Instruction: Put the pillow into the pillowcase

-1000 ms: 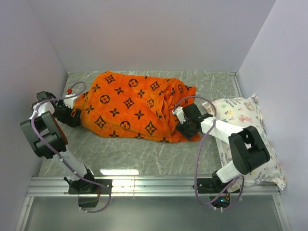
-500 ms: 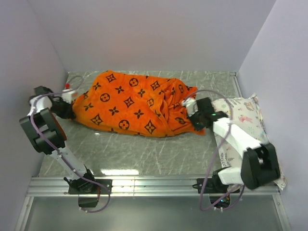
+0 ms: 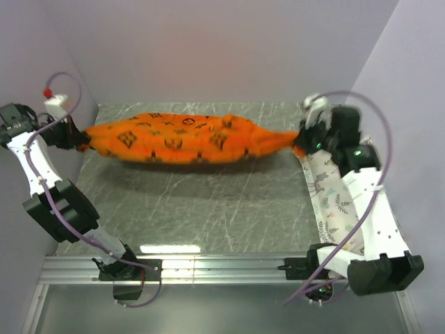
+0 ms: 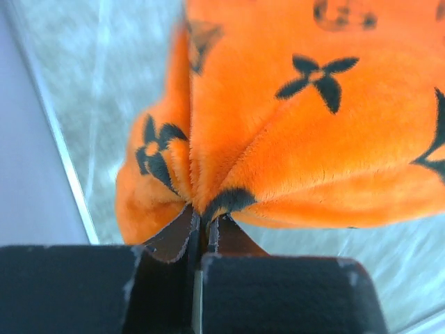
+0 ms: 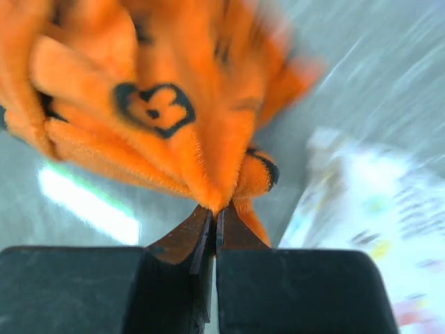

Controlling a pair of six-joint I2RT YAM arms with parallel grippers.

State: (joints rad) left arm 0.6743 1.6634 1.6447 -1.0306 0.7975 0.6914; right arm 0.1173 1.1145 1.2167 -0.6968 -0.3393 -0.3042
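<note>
Your left gripper and right gripper are each clamped tight on 1 end of the pillowcase. They hold it stretched above the table, probably to spread it out. The pillow lies at the right side, partly under the right arm.

Left pincer, right pincer now clamped, pillowcase lifted, stretched taut

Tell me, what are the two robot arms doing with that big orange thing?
They are holding an orange pillowcase stretched out between them, above the table. The left hand is pinched shut on one end, and the right hand is pinched shut on the other. The case looks puffy, but the pillow is not inside it. A printed pillow lies at the right side, partly under the right arm.
</note>
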